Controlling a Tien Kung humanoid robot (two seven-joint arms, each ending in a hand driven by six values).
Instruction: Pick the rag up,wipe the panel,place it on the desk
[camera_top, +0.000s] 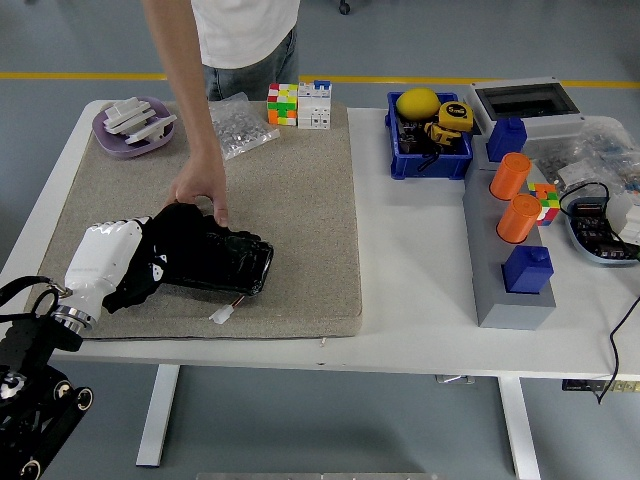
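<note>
The black rag (178, 232) lies bunched over the left end of the panel (235, 268). The panel is dark, flat and glossy, lying on the beige mat (300, 200).

On the mat (300, 200), the rag (180, 240) lies over the panel (235, 270), seemingly under the left hand (105, 262); a person's hand (200, 190) rests just behind.

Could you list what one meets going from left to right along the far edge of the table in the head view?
Purple dish → clear bag of small parts → coloured puzzle cube → white block → blue bin with the yellow ball → grey open box.
</note>
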